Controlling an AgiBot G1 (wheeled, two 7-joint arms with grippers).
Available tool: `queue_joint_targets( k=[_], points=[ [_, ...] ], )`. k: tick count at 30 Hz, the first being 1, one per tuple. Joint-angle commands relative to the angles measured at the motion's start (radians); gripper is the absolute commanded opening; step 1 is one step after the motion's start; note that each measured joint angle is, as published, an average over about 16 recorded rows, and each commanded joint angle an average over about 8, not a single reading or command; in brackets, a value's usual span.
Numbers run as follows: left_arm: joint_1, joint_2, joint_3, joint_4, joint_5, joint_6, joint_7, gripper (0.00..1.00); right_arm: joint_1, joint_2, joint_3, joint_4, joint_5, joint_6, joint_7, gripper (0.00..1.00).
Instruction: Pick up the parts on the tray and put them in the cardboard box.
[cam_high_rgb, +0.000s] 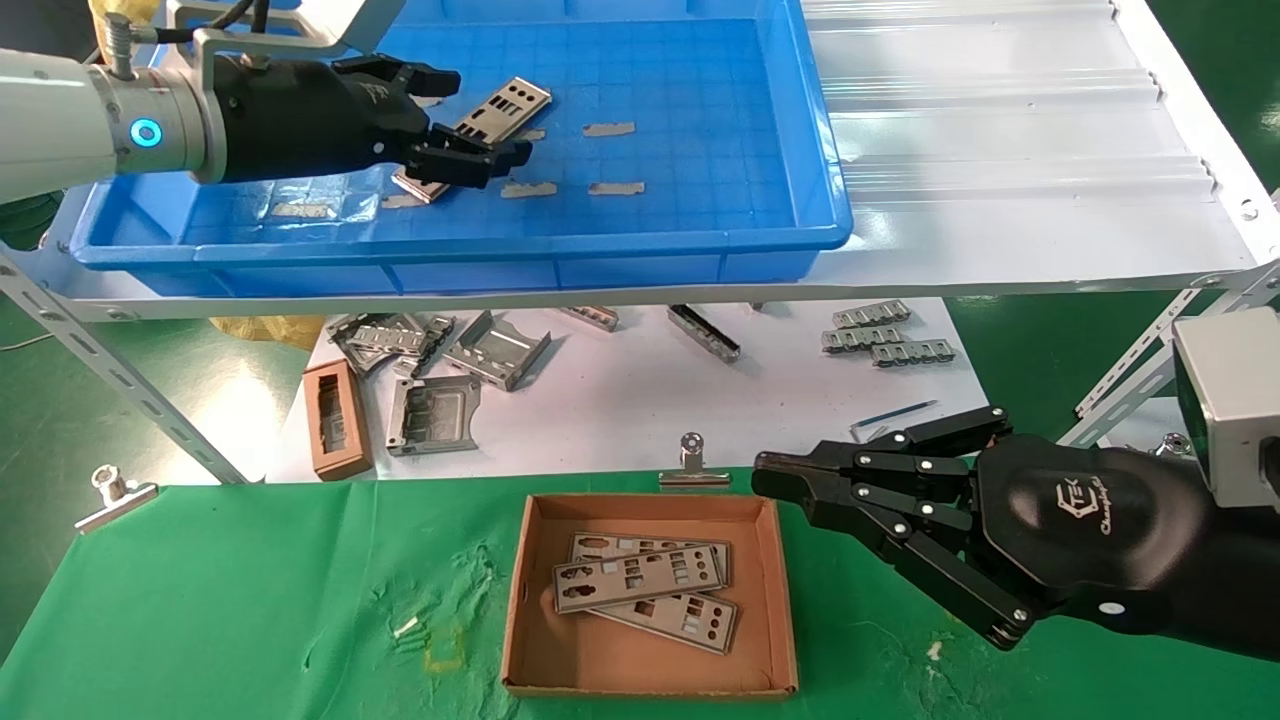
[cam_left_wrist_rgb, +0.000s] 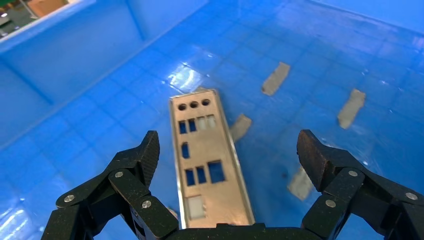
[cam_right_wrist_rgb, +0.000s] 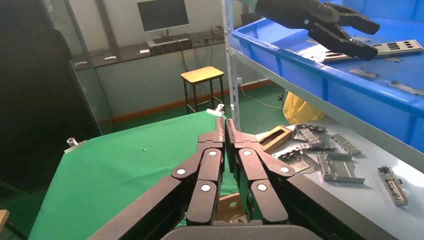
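A silver punched plate (cam_high_rgb: 478, 132) lies on the floor of the blue tray (cam_high_rgb: 700, 260) on the shelf. It also shows in the left wrist view (cam_left_wrist_rgb: 210, 165). My left gripper (cam_high_rgb: 470, 112) is open over the near end of this plate, one finger on each side, holding nothing. In the left wrist view my left gripper (cam_left_wrist_rgb: 227, 150) straddles the plate. The cardboard box (cam_high_rgb: 530, 590) sits on the green cloth and holds three plates (cam_high_rgb: 640, 577). My right gripper (cam_high_rgb: 765, 475) is shut and empty, hovering beside the box's right rear corner.
Beige tape strips (cam_high_rgb: 610, 129) dot the tray floor. Below the shelf, bent grey brackets (cam_high_rgb: 470, 350) and a small brown frame piece (cam_high_rgb: 337, 420) lie on a white sheet. Binder clips (cam_high_rgb: 692, 462) hold the green cloth's edge. A slanted shelf strut (cam_high_rgb: 120, 380) stands at left.
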Motion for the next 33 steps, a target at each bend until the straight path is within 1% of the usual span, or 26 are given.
queue_joint_targets(
  k=[1, 3, 4, 5, 11, 12, 13, 33],
  points=[
    [-0.007, 0.008, 0.001, 0.018, 0.002, -0.009, 0.009, 1.00, 0.000, 0.000, 0.000, 0.000, 0.000, 0.000, 0.000, 1.00],
    [-0.009, 0.015, 0.001, 0.032, 0.002, -0.014, 0.011, 0.99, 0.000, 0.000, 0.000, 0.000, 0.000, 0.000, 0.000, 1.00],
    [-0.011, 0.018, 0.000, 0.039, 0.001, -0.015, 0.012, 0.93, 0.000, 0.000, 0.000, 0.000, 0.000, 0.000, 0.000, 1.00],
    [-0.012, 0.021, 0.000, 0.044, 0.000, -0.016, 0.012, 0.85, 0.000, 0.000, 0.000, 0.000, 0.000, 0.000, 0.000, 1.00],
    [-0.015, 0.035, -0.007, 0.072, -0.009, -0.026, 0.013, 0.12, 0.000, 0.000, 0.000, 0.000, 0.000, 0.000, 0.000, 1.00],
    [-0.015, 0.038, -0.008, 0.076, -0.011, -0.028, 0.012, 0.05, 0.000, 0.000, 0.000, 0.000, 0.000, 0.000, 0.000, 1.00],
    [-0.015, 0.039, -0.009, 0.079, -0.013, -0.031, 0.011, 0.00, 0.000, 0.000, 0.000, 0.000, 0.000, 0.000, 0.000, 1.00],
    [-0.018, 0.053, -0.009, 0.108, -0.013, -0.058, 0.001, 0.00, 0.000, 0.000, 0.000, 0.000, 0.000, 0.000, 0.000, 1.00]
  ],
)
